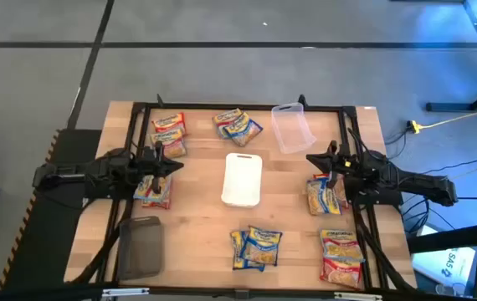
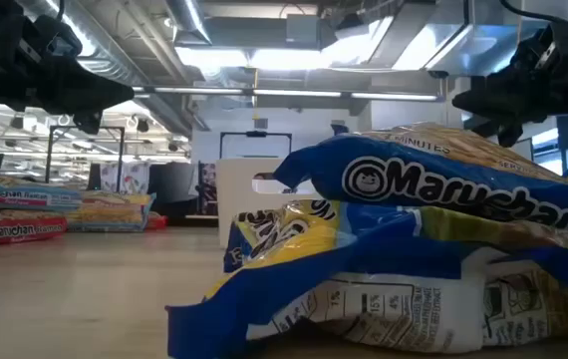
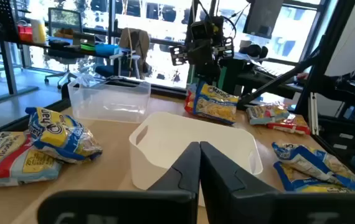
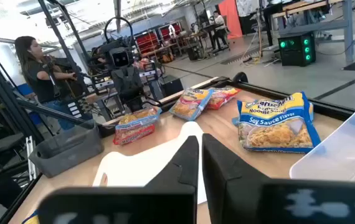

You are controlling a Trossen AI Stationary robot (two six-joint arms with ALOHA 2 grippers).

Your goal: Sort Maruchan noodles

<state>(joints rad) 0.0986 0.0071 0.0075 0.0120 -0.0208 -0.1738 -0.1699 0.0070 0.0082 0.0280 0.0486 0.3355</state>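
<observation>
Nearest, blue Maruchan noodles (image 1: 256, 248) lie at six o'clock, other packets ringing the central white tray (image 1: 242, 179), while left gripper (image 1: 174, 165) and right gripper (image 1: 313, 159), both pressed together and empty, hover beside it, so sorting seems unstarted and calls for opening over a packet.

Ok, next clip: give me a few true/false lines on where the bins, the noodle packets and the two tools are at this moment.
1. The white rectangular plastic tray sits at the table's middle, between the two arms. True.
2. The left tool grips a noodle packet. False: its fingers are shut on nothing.
3. The clear plastic tub is empty. True.
4. The blue-bordered yellow ramen packets lie inside the white tray. False: they lie on the wooden table near its front edge.
5. The right tool is shut and points toward the tray. True.
6. The dark grey rectangular bin is full of packets. False: none show in it.
</observation>
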